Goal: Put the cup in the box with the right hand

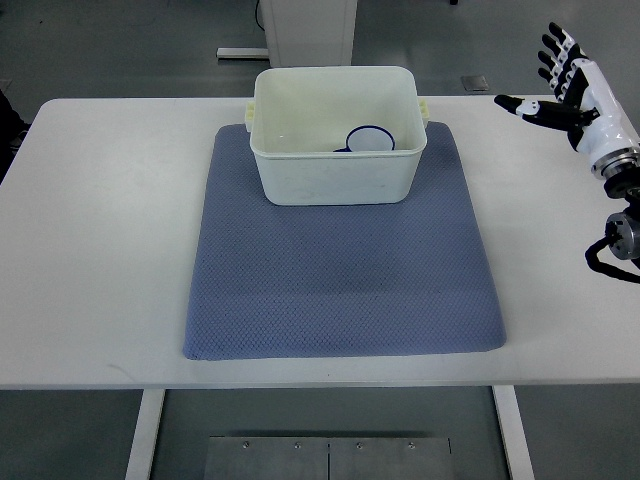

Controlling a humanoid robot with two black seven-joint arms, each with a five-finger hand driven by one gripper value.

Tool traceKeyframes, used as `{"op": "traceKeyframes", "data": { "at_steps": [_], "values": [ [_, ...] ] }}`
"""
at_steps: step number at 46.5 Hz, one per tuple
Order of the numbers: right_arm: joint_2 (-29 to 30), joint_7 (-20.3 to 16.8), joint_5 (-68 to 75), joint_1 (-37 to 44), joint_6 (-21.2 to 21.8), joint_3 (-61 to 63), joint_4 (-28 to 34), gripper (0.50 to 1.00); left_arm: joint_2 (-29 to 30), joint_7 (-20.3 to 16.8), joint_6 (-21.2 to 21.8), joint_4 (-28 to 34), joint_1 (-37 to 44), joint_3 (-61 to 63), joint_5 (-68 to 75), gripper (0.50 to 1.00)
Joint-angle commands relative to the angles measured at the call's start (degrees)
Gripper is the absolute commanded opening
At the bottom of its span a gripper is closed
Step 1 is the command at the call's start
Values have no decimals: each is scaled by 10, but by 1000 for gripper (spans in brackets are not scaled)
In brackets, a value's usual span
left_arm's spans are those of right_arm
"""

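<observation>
A white cup with a dark blue rim point(371, 139) lies inside the cream plastic box point(336, 172), toward its right side. The box stands at the far end of a blue-grey mat point(340, 280). My right hand point(560, 85) is raised at the far right, well clear of the box, with its fingers spread and holding nothing. Its arm comes in from the right edge. My left arm does not show.
The white table point(100, 250) carries the mat. A white cabinet base point(305, 30) stands on the floor behind the table. A metal plate point(330, 458) lies on the floor below the table's near edge.
</observation>
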Motion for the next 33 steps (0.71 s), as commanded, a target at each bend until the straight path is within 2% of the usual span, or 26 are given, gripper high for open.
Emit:
{"op": "traceKeyframes", "data": {
  "at_steps": [1, 23, 28, 33],
  "values": [
    [0, 1, 0, -24, 0, 24, 0, 1000, 0, 0, -1, 0, 0, 0, 0, 1000],
    [32, 5, 1, -107, 3, 83, 5, 1000, 0, 0, 0, 0, 0, 0, 0, 1000],
    [44, 0, 0, -126, 19, 102, 20, 1000, 0, 0, -1, 0, 0, 0, 0, 1000],
    [55, -3, 0, -138, 54, 106, 27, 1000, 0, 0, -1, -1, 0, 0, 0, 1000]
  ]
}}
